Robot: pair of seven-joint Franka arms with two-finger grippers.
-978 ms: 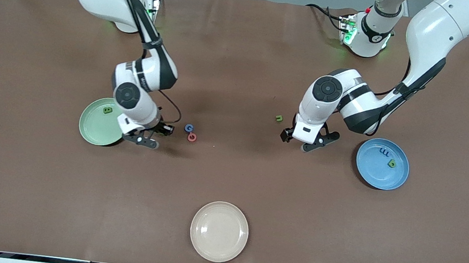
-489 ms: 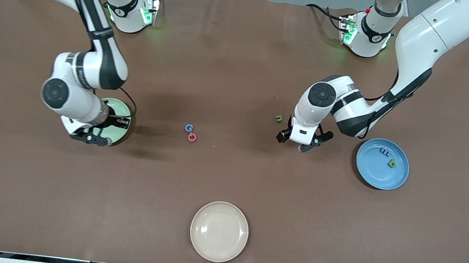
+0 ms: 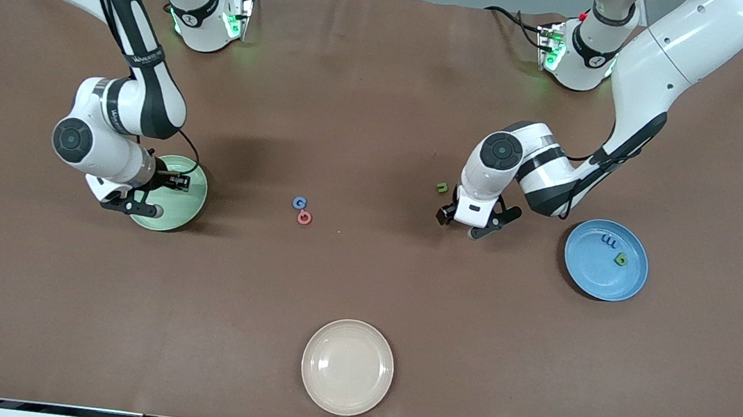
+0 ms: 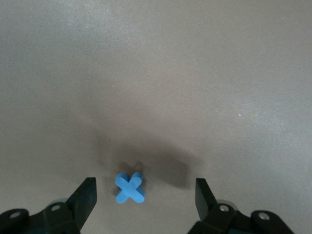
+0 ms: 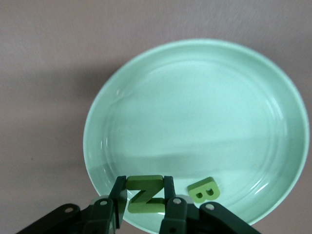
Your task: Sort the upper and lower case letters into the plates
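The mint green plate lies toward the right arm's end of the table. My right gripper is over it, shut on a green Z. A green B lies in that plate. The blue plate lies toward the left arm's end and holds a dark blue letter and a green letter. My left gripper is open low over the table, its jaws either side of a blue x; the x is hidden in the front view. A small green letter lies beside that gripper.
A blue G and a red letter lie touching near the table's middle. A cream-beige plate sits near the front edge, empty.
My right gripper has swung from beside the blue G and red letter to over the mint green plate. My left gripper has shifted slightly toward the small green letter.
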